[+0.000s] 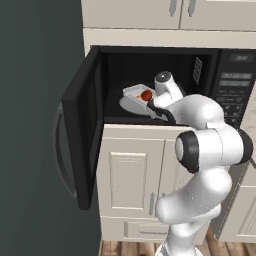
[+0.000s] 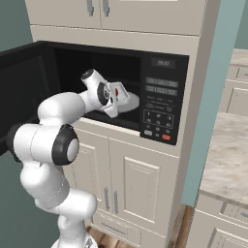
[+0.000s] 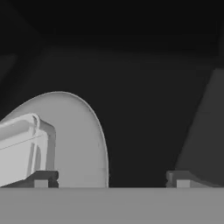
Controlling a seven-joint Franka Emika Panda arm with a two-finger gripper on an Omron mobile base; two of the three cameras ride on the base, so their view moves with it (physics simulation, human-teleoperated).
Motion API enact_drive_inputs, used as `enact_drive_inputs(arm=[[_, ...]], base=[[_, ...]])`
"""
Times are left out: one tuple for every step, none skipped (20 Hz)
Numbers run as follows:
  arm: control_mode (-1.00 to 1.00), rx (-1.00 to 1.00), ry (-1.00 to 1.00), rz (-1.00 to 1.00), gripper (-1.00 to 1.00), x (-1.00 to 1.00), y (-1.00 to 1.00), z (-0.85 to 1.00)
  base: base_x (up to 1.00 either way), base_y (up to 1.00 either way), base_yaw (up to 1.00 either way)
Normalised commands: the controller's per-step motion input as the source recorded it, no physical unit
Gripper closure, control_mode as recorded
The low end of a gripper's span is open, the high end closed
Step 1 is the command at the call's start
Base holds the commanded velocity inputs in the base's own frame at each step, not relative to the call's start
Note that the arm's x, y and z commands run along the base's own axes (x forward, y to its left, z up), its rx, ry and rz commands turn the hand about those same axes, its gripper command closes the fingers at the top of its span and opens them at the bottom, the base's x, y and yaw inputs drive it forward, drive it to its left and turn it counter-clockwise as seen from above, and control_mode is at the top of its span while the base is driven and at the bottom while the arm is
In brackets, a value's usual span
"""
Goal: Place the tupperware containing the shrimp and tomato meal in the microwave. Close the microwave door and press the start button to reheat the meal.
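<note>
Wide apart, my gripper's [image 3: 112, 178] two dark fingertips [image 3: 41, 178] grasp nothing; one sits just beside the shallow pale grey tupperware [image 3: 19, 148] on the round white turntable [image 3: 81, 140] inside the black microwave [image 1: 165, 85].

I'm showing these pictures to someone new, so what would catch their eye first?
First, the white arm reaching into the open microwave, its gripper open beside the tupperware on the round white turntable. A red tomato glows inside the tray. At left, the microwave door hangs wide open.
</note>
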Motion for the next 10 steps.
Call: enact_drive_inputs(arm=[[-1.00,0.00,0.00,0.21,-1.00,-1.00,0.00,0.00],[-1.00,-0.05,0.00,0.26,-1.00,-1.00,0.00,0.00],[-1.00,-0.09,0.00,0.29,-1.00,-1.00,0.00,0.04],[-1.00,-0.14,0.00,0.32,-1.00,-1.00,0.00,0.06],[-1.00,-0.18,0.00,0.34,-1.00,-1.00,0.00,0.11],[-1.00,-0.25,0.00,0.37,-1.00,-1.00,0.00,0.23],[-1.00,-0.28,0.00,0.37,-1.00,-1.00,0.00,0.34],[-1.00,-0.38,0.00,0.39,-1.00,-1.00,0.04,0.43],[-1.00,-0.42,0.00,0.40,-1.00,-1.00,0.06,0.43],[-1.00,-0.46,0.00,0.41,-1.00,-1.00,0.10,0.46]], base=[[0.00,0.00,0.00],[0.00,0.00,0.00],[0.00,0.00,0.00],[0.00,0.00,0.00],[0.00,0.00,0.00],[0.00,0.00,0.00],[0.00,0.00,0.00],[0.00,0.00,0.00],[0.00,0.00,0.00],[0.00,0.00,0.00]])
